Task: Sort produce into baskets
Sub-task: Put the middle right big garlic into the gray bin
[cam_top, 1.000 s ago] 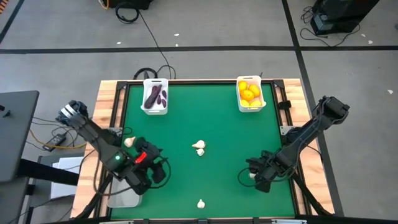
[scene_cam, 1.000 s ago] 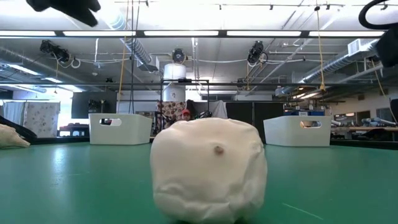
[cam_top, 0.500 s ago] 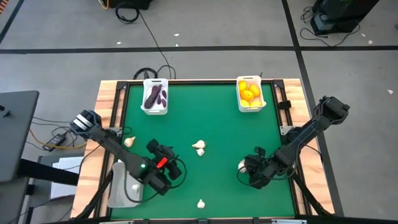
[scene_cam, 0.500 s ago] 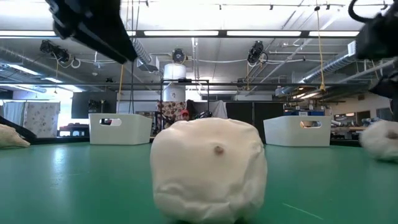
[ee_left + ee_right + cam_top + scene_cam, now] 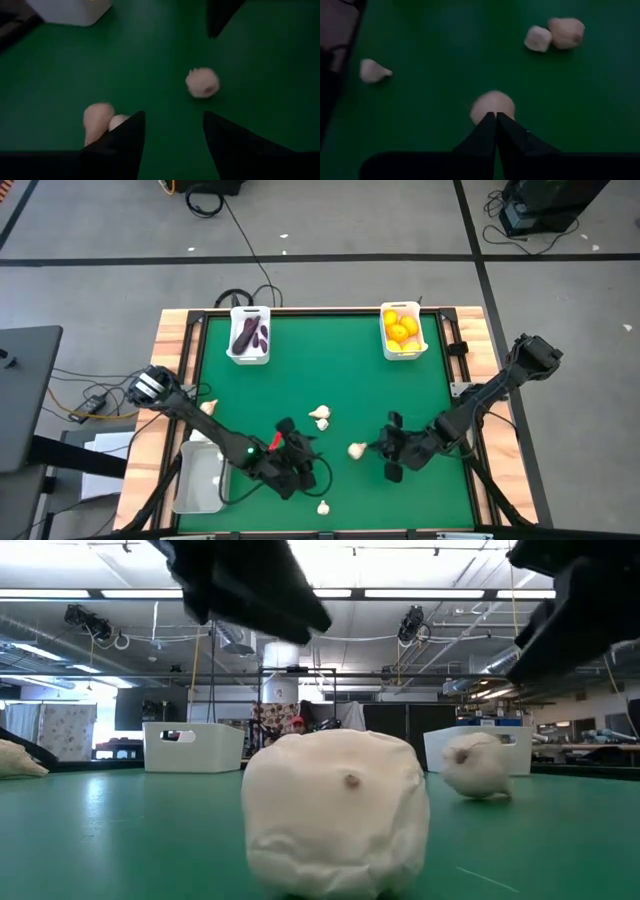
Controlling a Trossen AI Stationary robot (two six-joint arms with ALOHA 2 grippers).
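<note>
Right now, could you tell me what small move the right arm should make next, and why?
Probably reopen the right gripper and re-approach: its fingers are shut with nothing between them, and the garlic bulb lies loose on the green table just past their tips.

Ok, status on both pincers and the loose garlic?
Right pincer shut, empty, above one garlic bulb. Left pincer open over mat. Front-edge garlic untouched. Nothing in the way.

Overhead camera straight down, table-height camera level across, wrist cameras close; all sharing the green table (image 5: 330, 370).
</note>
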